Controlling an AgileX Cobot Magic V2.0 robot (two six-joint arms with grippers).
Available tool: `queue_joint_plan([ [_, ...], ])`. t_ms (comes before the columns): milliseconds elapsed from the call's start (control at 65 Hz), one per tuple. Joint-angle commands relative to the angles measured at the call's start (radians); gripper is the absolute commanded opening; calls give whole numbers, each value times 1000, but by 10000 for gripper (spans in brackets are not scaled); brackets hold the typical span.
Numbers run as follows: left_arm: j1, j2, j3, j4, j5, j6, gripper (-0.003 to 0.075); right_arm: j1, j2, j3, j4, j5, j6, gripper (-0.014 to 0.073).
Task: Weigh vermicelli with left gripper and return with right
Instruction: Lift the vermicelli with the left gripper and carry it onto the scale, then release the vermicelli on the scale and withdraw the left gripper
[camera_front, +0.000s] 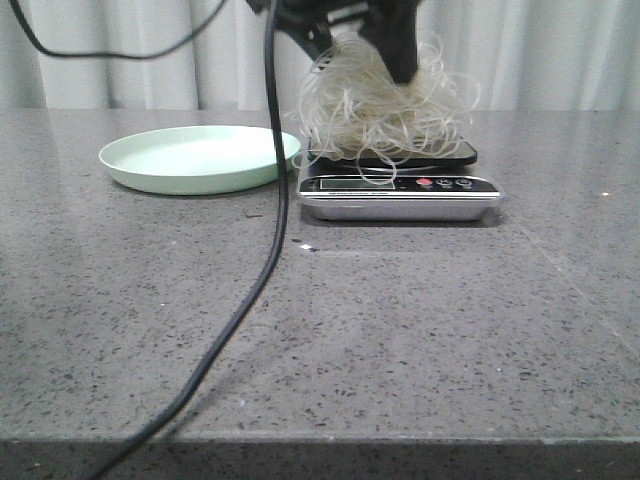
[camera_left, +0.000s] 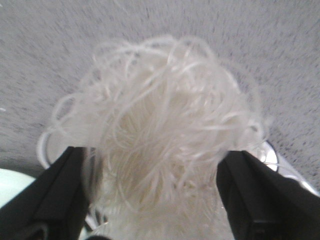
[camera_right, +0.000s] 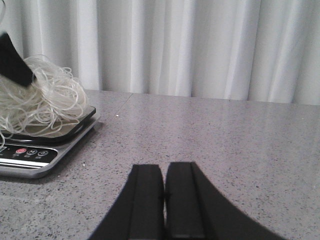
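Note:
The vermicelli (camera_front: 380, 105) is a fluffy whitish tangle resting on the black platform of a silver kitchen scale (camera_front: 400, 195). My left gripper (camera_front: 400, 62) comes down from above into the top of the tangle. In the left wrist view the left gripper (camera_left: 155, 160) is open, its two black fingers (camera_left: 65, 185) wide apart on either side of the vermicelli (camera_left: 160, 125). My right gripper (camera_right: 164, 172) is shut and empty, low over the table to the right of the scale (camera_right: 30, 155); it sees the vermicelli (camera_right: 40, 100) there. The right gripper is out of the front view.
A pale mint-green plate (camera_front: 200, 158) sits empty left of the scale. A black cable (camera_front: 270, 220) hangs from the left arm down across the table's front. Grey speckled tabletop all round, white curtain behind.

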Motion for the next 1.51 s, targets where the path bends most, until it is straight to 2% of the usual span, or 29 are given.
queue_joint_plan([
  [0, 22, -147, -43, -20, -32, -7, 472, -8, -15, -7, -12, -76, 0, 185],
  [169, 73, -269, -9, -16, 18, 3, 409, -8, -15, -7, -12, -76, 0, 185],
  [354, 141, -436, 152, -14, 1, 31, 397, -8, -15, -7, -12, -76, 0, 185],
  [646, 189, -811, 596, -14, -178, 77, 397, -8, -15, -7, -12, -76, 0, 185],
  [1185, 189, -1475, 1229, -9, -415, 77, 394, -8, -15, -7, -12, -76, 0, 185],
  [1277, 189, -1583, 1322, -9, -454, 77, 335, -8, -15, -7, -12, -76, 0, 185],
  [1385, 189, -1690, 1417, -11, -498, 77, 201, -8, -15, -7, -12, -76, 0, 185],
  [1431, 189, -1731, 1453, -11, -511, 77, 118, -8, -15, -7, -12, -76, 0, 185],
  [1492, 189, -1773, 1498, -13, -528, 77, 134, -8, -15, -7, -12, -76, 0, 185],
])
